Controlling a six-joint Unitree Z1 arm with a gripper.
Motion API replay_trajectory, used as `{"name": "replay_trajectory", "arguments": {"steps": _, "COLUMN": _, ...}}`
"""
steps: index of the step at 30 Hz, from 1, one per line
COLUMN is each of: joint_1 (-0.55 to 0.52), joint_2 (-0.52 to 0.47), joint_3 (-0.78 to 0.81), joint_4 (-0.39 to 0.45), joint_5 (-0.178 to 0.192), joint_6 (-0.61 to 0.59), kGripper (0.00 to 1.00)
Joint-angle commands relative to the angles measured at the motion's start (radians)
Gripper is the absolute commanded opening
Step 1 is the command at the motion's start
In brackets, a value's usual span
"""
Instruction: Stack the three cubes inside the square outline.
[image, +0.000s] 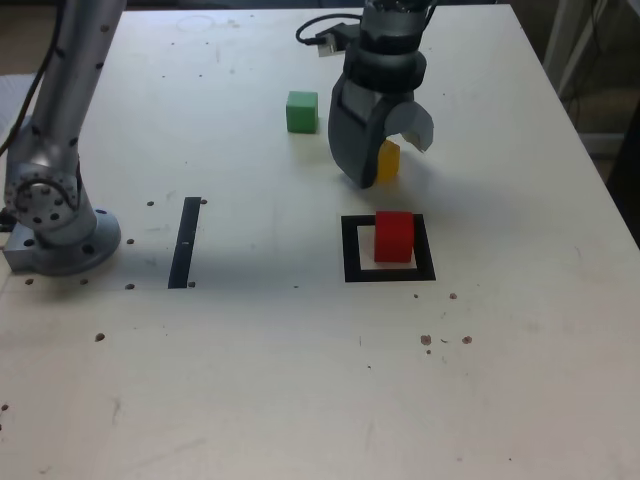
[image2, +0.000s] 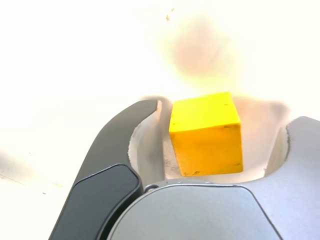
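The yellow cube rests on the table between the jaws of my gripper, which points down at it. In the wrist view the yellow cube sits inside my gripper; one dark finger is close beside it and a clear gap shows on the other side, so the jaws stand open around it. The red cube stands inside the square outline, just in front of the gripper. The green cube lies alone farther back, toward the exterior view's left.
The arm's base stands at the exterior view's left edge. A straight black strip lies between it and the outline. A black cable loops at the table's back. The table's right edge is near.
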Motion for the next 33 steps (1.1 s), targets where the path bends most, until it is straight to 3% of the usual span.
{"name": "replay_trajectory", "arguments": {"steps": 1, "joint_1": 0.008, "joint_2": -0.008, "joint_3": -0.002, "joint_4": -0.001, "joint_5": 0.006, "joint_6": 0.002, "kGripper": 0.66}}
{"name": "replay_trajectory", "arguments": {"steps": 9, "joint_1": 0.015, "joint_2": -0.009, "joint_3": -0.001, "joint_4": -0.002, "joint_5": 0.019, "joint_6": 0.003, "kGripper": 0.62}}
{"name": "replay_trajectory", "arguments": {"steps": 21, "joint_1": 0.015, "joint_2": -0.012, "joint_3": 0.002, "joint_4": -0.011, "joint_5": 0.024, "joint_6": 0.003, "kGripper": 0.43}}
{"name": "replay_trajectory", "arguments": {"steps": 33, "joint_1": 0.007, "joint_2": -0.029, "joint_3": -0.025, "joint_4": 0.039, "joint_5": 0.042, "joint_6": 0.084, "kGripper": 0.39}}
